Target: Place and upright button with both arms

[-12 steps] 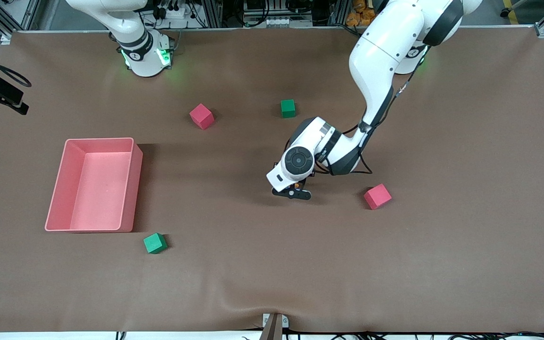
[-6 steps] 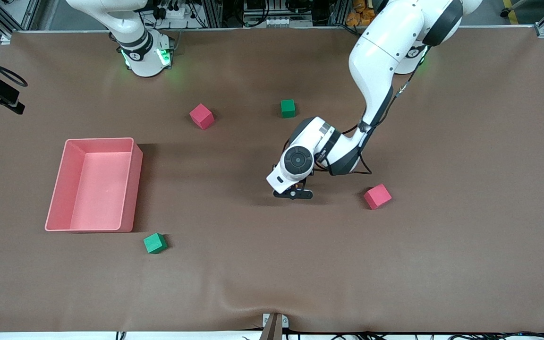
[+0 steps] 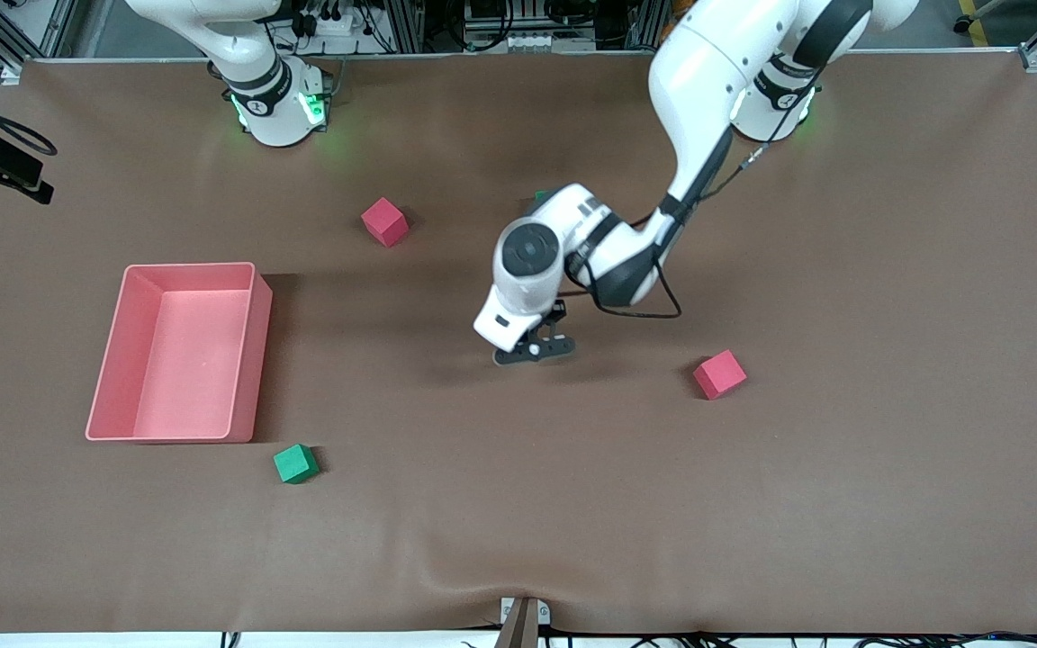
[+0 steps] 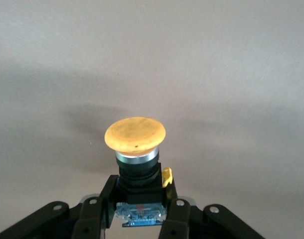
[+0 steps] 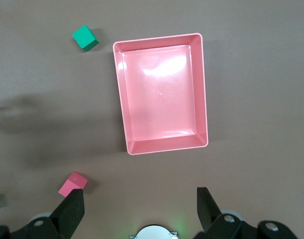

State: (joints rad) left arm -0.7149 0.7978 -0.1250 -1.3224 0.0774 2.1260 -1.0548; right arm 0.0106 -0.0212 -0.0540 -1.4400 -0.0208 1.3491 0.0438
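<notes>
– brown cloth covers the table. where's the button?
– clamped by its black body in the left gripper, orange cap out, in the air over the middle of the table.
– and the right gripper?
– fingers spread wide, holding nothing, high over the pink tray; that arm waits.

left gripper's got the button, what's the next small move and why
Probably tilt the gripper to turn it upright, to set it down on the table. The left gripper is shut on the button, holding it above bare table mid-way along, while the right gripper hangs open above the tray, ready to help.
</notes>
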